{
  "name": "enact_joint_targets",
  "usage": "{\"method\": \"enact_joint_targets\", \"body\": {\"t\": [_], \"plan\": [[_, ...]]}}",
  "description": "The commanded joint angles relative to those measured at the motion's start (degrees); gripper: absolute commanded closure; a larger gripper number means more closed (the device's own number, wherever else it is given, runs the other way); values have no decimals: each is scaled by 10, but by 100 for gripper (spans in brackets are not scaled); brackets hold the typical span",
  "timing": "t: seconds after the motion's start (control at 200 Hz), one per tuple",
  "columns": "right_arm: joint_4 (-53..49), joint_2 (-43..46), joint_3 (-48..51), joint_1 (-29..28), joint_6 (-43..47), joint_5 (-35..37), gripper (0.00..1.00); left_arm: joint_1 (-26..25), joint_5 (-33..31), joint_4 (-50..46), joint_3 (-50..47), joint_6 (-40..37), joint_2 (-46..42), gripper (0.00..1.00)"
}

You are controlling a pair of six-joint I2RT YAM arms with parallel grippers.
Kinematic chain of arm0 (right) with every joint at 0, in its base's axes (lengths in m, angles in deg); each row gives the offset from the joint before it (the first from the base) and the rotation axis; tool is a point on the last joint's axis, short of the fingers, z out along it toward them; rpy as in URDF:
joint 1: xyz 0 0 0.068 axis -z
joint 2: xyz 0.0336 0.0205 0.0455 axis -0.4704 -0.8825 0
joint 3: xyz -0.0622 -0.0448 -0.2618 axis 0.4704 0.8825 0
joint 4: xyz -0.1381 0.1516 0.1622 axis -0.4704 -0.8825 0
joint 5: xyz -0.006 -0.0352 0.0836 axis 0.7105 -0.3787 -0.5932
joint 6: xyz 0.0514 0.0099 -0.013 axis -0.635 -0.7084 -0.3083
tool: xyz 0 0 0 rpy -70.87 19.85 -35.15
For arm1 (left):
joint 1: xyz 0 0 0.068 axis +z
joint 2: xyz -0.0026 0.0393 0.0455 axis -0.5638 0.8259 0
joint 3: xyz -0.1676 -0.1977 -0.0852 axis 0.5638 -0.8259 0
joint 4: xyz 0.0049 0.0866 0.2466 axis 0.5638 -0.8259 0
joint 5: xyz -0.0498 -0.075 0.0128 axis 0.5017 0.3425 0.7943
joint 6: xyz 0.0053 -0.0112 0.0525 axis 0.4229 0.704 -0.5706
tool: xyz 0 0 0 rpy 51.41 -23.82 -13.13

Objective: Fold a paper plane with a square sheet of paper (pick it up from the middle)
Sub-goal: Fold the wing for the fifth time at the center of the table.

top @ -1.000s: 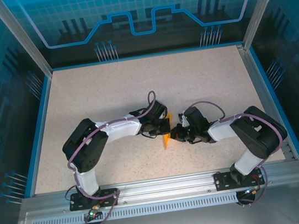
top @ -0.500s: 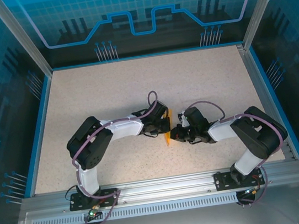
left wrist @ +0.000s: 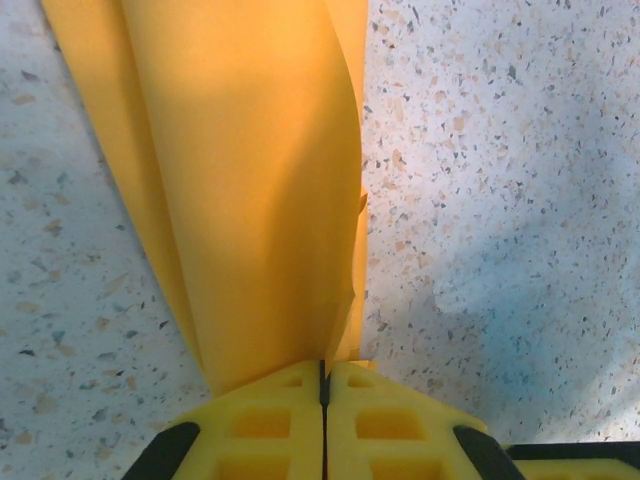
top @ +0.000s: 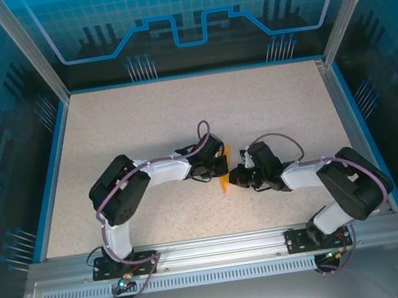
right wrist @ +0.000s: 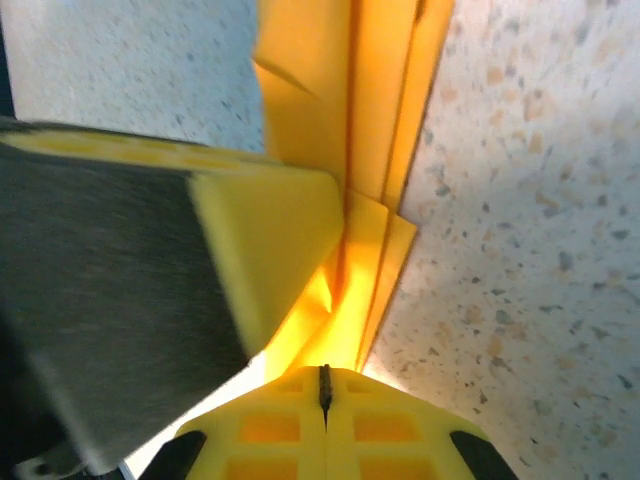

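Where the two arms meet just near of the middle of the table (top: 144, 127), the paper (top: 223, 183) shows as a narrow orange-yellow strip between the two wrists, folded into several layers; left gripper (top: 221, 166) comes in from the left and right gripper (top: 236, 179) from the right, tips almost meeting over the strip; in the left wrist view the left gripper (left wrist: 323, 375) has its yellow pads pressed together with only a thin seam between them, and the paper (left wrist: 250, 180) rises out of that seam as a long curved fold reaching to the top edge, speckled tabletop on both sides; so left jaws are clamped on the paper; in the right wrist view the right gripper (right wrist: 323, 382) is likewise closed to a thin seam, stacked paper (right wrist: 372, 150) edges just beyond it, but right jaws are shut on nothing, next to the paper; the blocky yellow pad with blurred dark backing on the left of that view looks like one of the left arm's fingers (right wrist: 265, 235), pressed against the same fold; the paper seems lifted on edge rather than flat, hard to be sure from above
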Motion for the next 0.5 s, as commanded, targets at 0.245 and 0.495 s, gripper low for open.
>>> {"method": "enact_joint_targets", "body": {"t": [0.245,0.495], "plan": [[-70,-19,-45,44,-2,5,100,1,13,-6,14,-10,10,93],[-48,-68,-67,52,-11,-3,100,1,13,-1,15,-5,6,93]]}}
